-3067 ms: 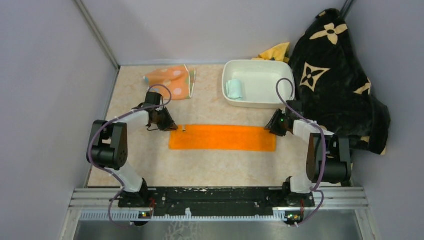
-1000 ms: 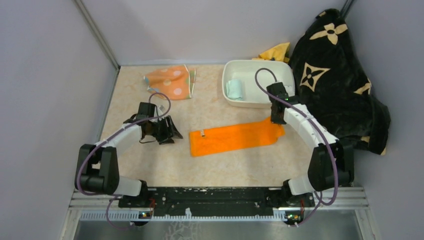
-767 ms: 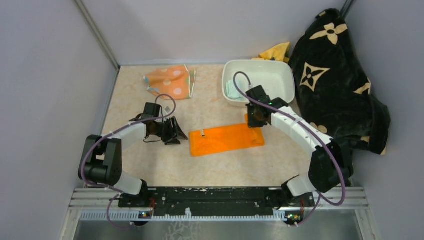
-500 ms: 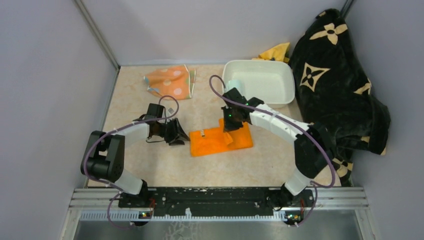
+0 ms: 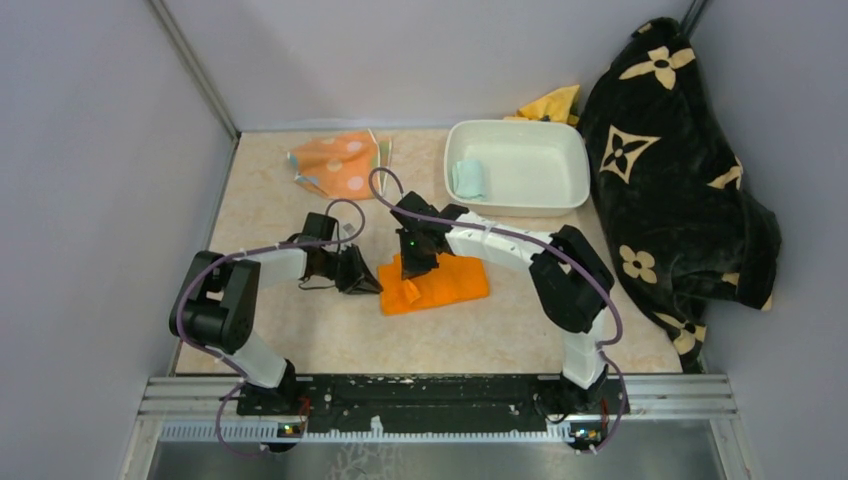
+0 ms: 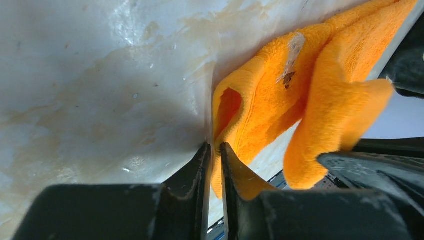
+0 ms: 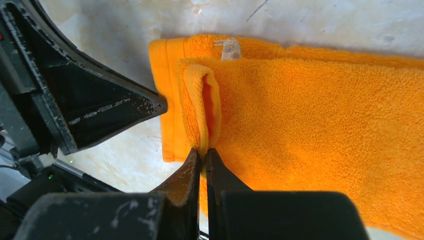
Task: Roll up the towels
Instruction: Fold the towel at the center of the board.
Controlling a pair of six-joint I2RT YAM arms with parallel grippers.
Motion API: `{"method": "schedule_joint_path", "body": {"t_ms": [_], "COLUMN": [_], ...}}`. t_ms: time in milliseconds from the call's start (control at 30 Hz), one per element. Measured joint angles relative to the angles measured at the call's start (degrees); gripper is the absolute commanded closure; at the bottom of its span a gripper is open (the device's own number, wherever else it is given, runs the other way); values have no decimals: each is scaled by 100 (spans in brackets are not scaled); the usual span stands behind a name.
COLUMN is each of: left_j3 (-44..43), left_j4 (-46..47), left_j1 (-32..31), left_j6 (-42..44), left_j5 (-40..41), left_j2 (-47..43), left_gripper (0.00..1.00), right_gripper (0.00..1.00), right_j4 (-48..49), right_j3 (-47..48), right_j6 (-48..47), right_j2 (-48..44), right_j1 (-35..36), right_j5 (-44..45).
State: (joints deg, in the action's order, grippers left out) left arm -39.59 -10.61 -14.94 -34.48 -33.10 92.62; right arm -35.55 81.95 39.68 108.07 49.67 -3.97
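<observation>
The right hand (image 7: 202,156) pinches a raised fold of the orange towel (image 5: 452,282), which lies doubled over mid-counter (image 5: 340,335). The left hand (image 6: 214,150), jaws a narrow slit, sits at its left edge; grip unclear. The mint towel (image 5: 467,178) lies in the white tub (image 5: 516,211), the dotted towel (image 5: 340,165) far left, the black blanket (image 5: 670,170) to the right.

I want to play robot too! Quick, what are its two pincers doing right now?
Left pincer: nearly closed, pinching the orange towel's edge.
Right pincer: closed, holding the orange towel's fold.
</observation>
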Motion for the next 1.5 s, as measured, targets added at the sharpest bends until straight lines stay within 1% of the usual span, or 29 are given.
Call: {"method": "schedule_joint_path", "body": {"t_ms": [267, 467, 800, 867, 933, 1000, 1100, 1167, 1267, 1367, 1433, 1500], "left_j3": [81, 133, 151, 153, 155, 155, 155, 157, 166, 179, 181, 181], "left_j4": [168, 240, 275, 278, 280, 280, 275, 251, 114, -133, -345, -595], "left_j1": [-66, -85, -111, -111, -111, -111, -111, -133, -149, -149, -149, -149], "left_j6": [-33, -48, -72, -76, -90, -103, -133, -149, -144, -105, -42, 0], "left_j5": [-31, -39, -39, -37, -37, -35, -26, 28, 232, 562, 831, 1161], "left_j2": [9, 9, 9, 9, 9, 9, 0, -44, -214, -479, -682, -909], "left_gripper": [83, 83, 83, 83, 83, 81, 77, 73, 65, 57, 54, 52], "right_gripper": [100, 92, 92, 90, 87, 82, 67, 61, 57, 57, 57, 57], "right_j4": [245, 599, 868, 859, 850, 852, 852, 859, 837, 802, 852, 990], "right_j3": [7, 2, -22, -22, -22, -22, -22, -22, -22, -90, -326, -763], "right_j6": [413, 557, 538, 538, 538, 538, 533, 511, 385, 240, 129, 31], "right_j2": [304, 450, 557, 557, 557, 560, 570, 570, 551, 358, 7, -533], "right_j1": [170, 170, 173, 181, 199, 210, 223, 229, 234, 201, 120, -52], "right_j5": [181, 197, -177, -223, -249, -280, -345, -376, -361, -280, -264, -299]}}
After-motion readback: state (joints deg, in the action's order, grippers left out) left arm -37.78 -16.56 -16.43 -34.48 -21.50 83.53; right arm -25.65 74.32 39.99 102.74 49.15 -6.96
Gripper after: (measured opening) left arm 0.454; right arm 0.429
